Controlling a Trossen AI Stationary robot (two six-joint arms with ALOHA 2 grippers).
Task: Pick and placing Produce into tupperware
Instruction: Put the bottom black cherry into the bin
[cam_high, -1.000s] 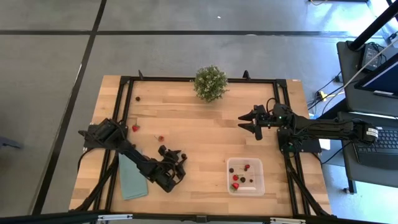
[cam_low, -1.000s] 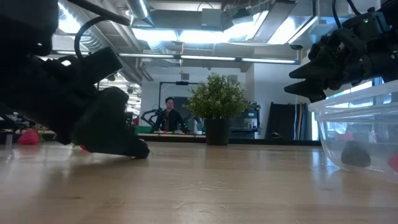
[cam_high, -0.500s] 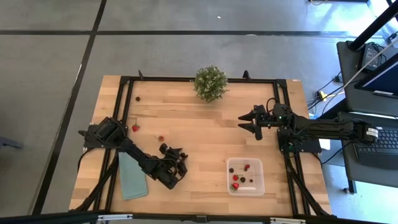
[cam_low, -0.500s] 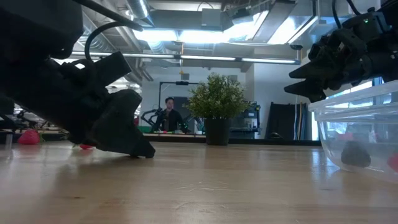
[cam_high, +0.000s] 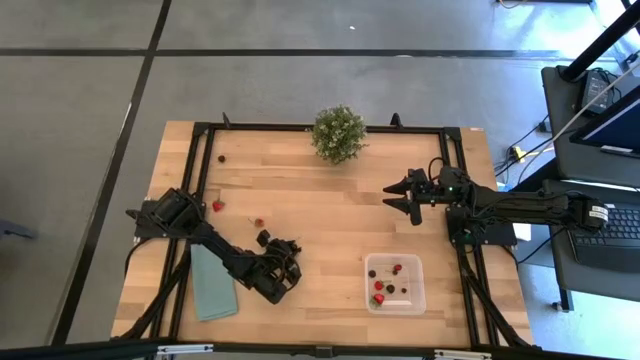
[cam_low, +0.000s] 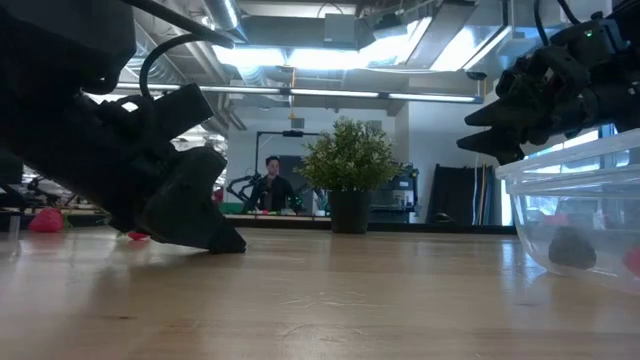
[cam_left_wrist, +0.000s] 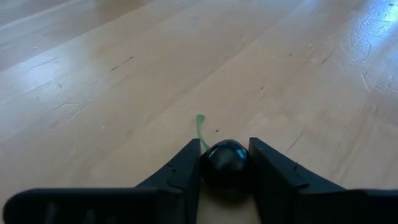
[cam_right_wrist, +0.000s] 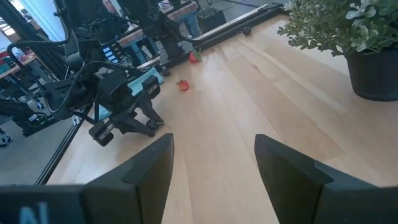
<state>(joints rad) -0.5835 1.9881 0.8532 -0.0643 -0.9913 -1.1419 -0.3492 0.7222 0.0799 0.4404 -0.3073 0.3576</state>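
My left gripper (cam_high: 292, 248) is low over the table's near middle, shut on a dark purple-black berry (cam_left_wrist: 224, 163) with a thin green stem (cam_left_wrist: 200, 127). In the low view its fingertips (cam_low: 232, 244) reach the table top. My right gripper (cam_high: 400, 196) hangs open and empty above the table's right side, beyond the clear tupperware (cam_high: 393, 283), which holds several red and dark berries. Loose berries lie at the left: a red one (cam_high: 217, 206), a reddish one (cam_high: 259, 222) and a dark one (cam_high: 221, 158). My left gripper pinches the dark berry by its round body (cam_left_wrist: 210, 163) between its two fingers. The fingers slant down toward the table. The berry sits at the table top, with its stem pointing away from the fingers along the wood.
A bushy potted plant (cam_high: 338, 133) stands at the far middle. A flat teal cloth (cam_high: 212, 283) lies near the front left, beside my left arm. Black frame rails run along the table's left, right and far edges. Bare wood lies between my left gripper and the tupperware.
My left gripper has tipped and shifted a little while its fingertips stay at the table top. My right gripper has kept still.
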